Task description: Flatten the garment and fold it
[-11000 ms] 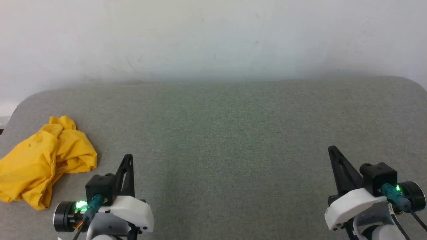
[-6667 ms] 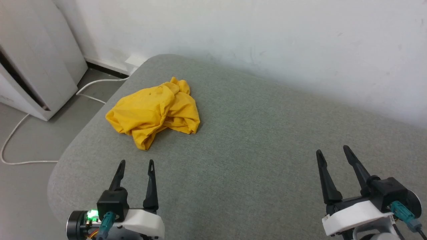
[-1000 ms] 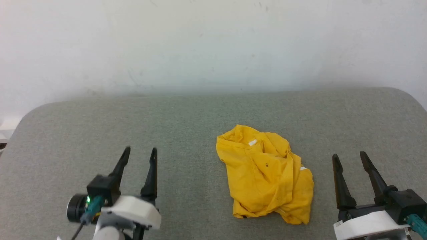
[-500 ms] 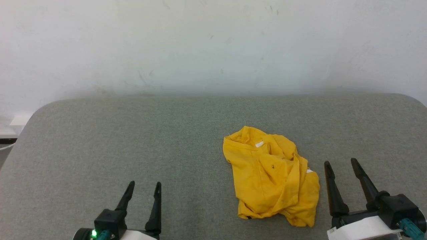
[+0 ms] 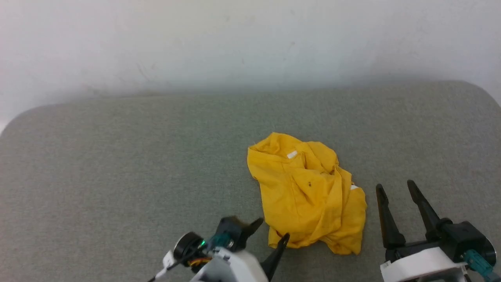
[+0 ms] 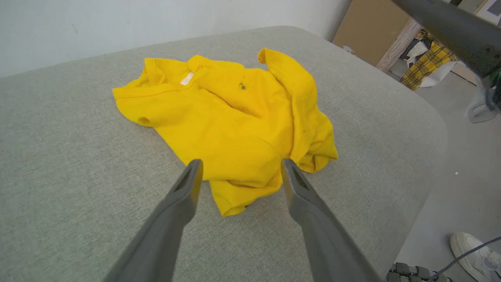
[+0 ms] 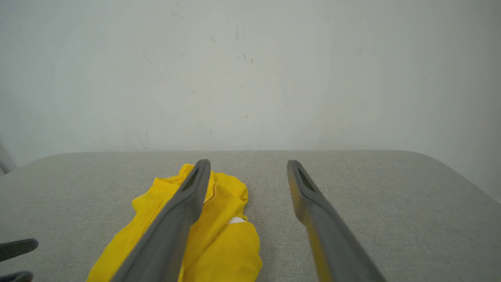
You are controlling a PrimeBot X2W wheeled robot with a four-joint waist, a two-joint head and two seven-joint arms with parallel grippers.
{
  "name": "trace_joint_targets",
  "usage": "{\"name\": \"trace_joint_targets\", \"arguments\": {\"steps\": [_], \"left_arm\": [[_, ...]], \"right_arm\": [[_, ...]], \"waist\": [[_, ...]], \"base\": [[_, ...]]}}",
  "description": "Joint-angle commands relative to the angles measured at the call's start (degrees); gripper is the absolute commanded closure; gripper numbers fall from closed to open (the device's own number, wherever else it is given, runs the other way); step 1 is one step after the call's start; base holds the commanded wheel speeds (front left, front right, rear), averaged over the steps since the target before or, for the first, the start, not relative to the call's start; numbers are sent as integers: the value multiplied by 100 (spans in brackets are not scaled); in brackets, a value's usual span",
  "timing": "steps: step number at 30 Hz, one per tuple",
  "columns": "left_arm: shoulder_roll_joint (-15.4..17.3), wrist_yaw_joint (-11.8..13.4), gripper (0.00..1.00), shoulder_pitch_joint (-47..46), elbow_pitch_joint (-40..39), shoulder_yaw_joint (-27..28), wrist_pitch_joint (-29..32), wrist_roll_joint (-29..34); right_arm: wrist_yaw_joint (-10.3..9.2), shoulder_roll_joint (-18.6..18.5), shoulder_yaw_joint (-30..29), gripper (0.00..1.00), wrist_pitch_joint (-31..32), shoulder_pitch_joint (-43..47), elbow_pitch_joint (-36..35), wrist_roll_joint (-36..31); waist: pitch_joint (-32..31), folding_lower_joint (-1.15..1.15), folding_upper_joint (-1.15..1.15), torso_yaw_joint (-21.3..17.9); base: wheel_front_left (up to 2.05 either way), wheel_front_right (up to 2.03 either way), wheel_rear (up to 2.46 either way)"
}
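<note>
One garment (image 5: pixel 309 196) – a crumpled yellow shirt – is seen lying on the grey padded surface (image 5: pixel 117 156), right of the middle and toward the near edge in the head view. Wide bare room is left on the surface to the shirt's left and behind it, up to the white wall (image 5: pixel 235 39). Less room is left to its right, where a rounded corner drops to the floor (image 6: pixel 462 164).

The shirt's near hem is flanked by the two fingers of the left gripper (image 6: pixel 241 163), which are spread apart with nothing clamped. In the head view the left gripper (image 5: pixel 273 230) is placed at the cloth's near-left edge; whether it touches cannot be told. The right gripper (image 5: pixel 395 186) is held just beside the shirt's right edge, clear of the cloth, its fingers likewise parted and empty.

One white label (image 5: pixel 292 155) is shown by the collar at the far end.

Beyond the corner, one cardboard box (image 6: pixel 368 31), one checked cloth (image 6: pixel 428 62) and one white shoe (image 6: pixel 473 250) of a person are seen on or near the floor.
</note>
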Motion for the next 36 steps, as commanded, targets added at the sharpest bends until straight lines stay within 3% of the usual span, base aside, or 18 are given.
{"name": "trace_joint_targets", "arguments": {"steps": [1, 13, 14, 15, 16, 20, 25, 29, 34, 36], "left_arm": [[-86, -94, 0, -271, 121, -83, 127, 8], [-561, -419, 0, -1348, 1491, -476, 250, 21], [-574, -439, 14, -1389, 1610, -508, 239, 13], [-588, -458, 86, -1422, 1700, -528, 195, -5], [-599, -476, 100, -1445, 1771, -541, 138, -30], [-581, -502, 100, -1461, 1872, -528, -199, -78], [-585, -410, 100, -1212, 1592, -127, -887, -422], [-532, -183, 100, -831, 1143, 468, -1317, -915], [-316, 98, 100, -381, 803, 990, -1387, -1302], [-158, 319, 100, -165, 791, 1187, -1374, -1342]], "right_arm": [[-11, 16, 28, 0, -27, -136, 10, -21], [-11, 16, -46, 0, -27, -396, 117, 28], [-11, 16, -49, 0, -27, -404, 125, 31], [-11, 16, -55, 0, -27, -409, 132, 33], [-11, 16, -65, 0, -27, -411, 138, 34], [-11, 16, -151, 0, -27, -375, 200, 35], [-11, 16, -211, 0, -27, -268, 363, -4], [-11, 16, -242, 0, -17, -176, 447, -67], [-11, 16, -218, 0, 41, -128, 469, -83], [-11, 16, -164, 0, 84, -118, 474, -82]], "waist": [[320, 0, 0, -297], [716, 0, 0, -773], [723, 0, 0, -780], [728, 0, 0, -780], [724, 0, 0, -773], [615, 0, 0, -641], [324, 0, 0, -330], [112, 0, 0, -12], [-7, 0, 0, 282], [-41, 0, 0, 375]], "base": [[0, 0, 0], [0, 0, 0], [0, 0, 0], [0, 0, 0], [0, 0, 0], [0, 0, 0], [0, 0, 0], [0, 0, 0], [0, 0, 0], [0, 0, 0]]}}
